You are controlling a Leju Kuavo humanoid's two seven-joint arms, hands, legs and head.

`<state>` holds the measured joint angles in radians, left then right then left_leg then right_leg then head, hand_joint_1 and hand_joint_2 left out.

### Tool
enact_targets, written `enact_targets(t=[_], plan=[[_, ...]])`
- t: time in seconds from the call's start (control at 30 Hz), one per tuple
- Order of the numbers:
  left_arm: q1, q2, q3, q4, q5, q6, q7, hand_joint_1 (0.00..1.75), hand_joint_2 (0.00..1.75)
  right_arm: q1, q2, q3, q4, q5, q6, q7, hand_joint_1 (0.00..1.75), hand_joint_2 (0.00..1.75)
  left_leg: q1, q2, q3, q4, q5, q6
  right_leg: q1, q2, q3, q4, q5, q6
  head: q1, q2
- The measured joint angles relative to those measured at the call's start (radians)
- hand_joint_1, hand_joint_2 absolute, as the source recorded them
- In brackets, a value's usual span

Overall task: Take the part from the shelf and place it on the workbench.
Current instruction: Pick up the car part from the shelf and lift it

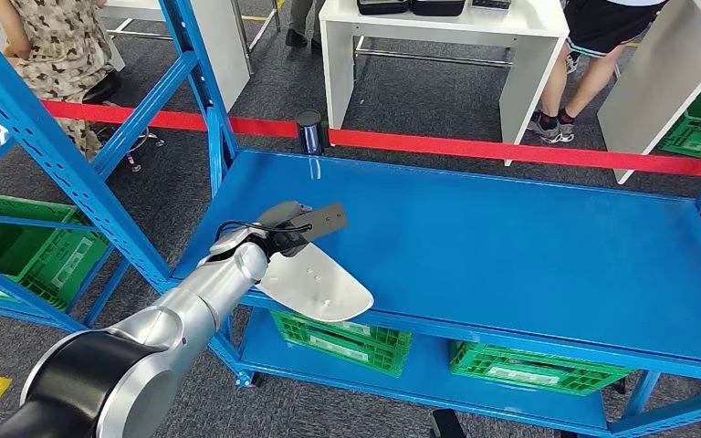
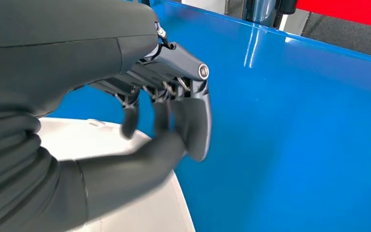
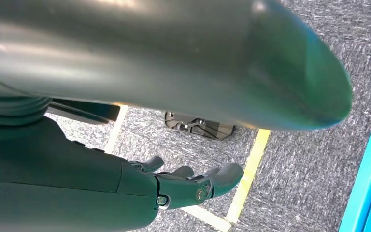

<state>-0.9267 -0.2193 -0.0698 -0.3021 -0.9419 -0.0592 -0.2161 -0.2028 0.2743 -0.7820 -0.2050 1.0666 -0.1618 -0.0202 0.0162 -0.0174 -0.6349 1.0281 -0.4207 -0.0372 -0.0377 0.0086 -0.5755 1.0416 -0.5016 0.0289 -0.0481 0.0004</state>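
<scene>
Left hand point(image 1: 285, 230): at near-left corner of blue workbench top point(image 1: 511, 246), fingers point(image 2: 193, 125) curled down over far edge of the white part point(image 1: 315, 285), thumb point(image 2: 140, 159) against it; looks like it grips the part, though contact under the fingers is hard to see.
White part: flat, rounded plate w/ small holes, lying on workbench near-left corner, near edge sticking out a bit past the bench's front edge. In left wrist view white surface point(image 2: 125, 203) sits under the hand, blue top beyond.
Right hand point(image 3: 188, 186): hangs over grey carpet, fingers loosely extended and apart, nothing in it. Yellow floor tape point(image 3: 249, 174) just beside it.
Bench lower level: two green crates point(image 1: 347, 339), left and right.
Left side: blue shelf frame point(image 1: 46, 146), another green crate point(image 1: 27, 251) inside it.
Far side: red barrier tape point(image 1: 511, 151) across, white tables point(image 1: 447, 55) behind, people standing, legs point(image 1: 561, 82) seen at far right, one seated far left.
</scene>
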Motion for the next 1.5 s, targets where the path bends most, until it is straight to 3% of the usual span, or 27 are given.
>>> enact_targets(t=[0.1, 1.5], plan=[[0.001, 0.000, 0.000, 0.000, 0.000, 0.000, 0.003, 0.00, 1.75, 0.000, 0.000, 0.000, 0.000, 0.000, -0.001, -0.001, 0.00, 0.00, 0.000, 0.000, 0.000, 0.000, 0.000, 0.000, 0.000, 0.000, 0.000, 0.000, 0.000, 0.000, 0.000, 0.000], [0.002, -0.021, 0.000, 0.000, -0.019, 0.013, 0.033, 0.00, 1.75, 0.001, -0.008, -0.003, 0.000, 0.021, -0.004, 0.013, 0.00, 0.00, 0.000, 0.000, 0.000, 0.000, 0.000, 0.000, 0.000, 0.000, 0.000, 0.000, 0.000, 0.000, 0.000, 0.000]])
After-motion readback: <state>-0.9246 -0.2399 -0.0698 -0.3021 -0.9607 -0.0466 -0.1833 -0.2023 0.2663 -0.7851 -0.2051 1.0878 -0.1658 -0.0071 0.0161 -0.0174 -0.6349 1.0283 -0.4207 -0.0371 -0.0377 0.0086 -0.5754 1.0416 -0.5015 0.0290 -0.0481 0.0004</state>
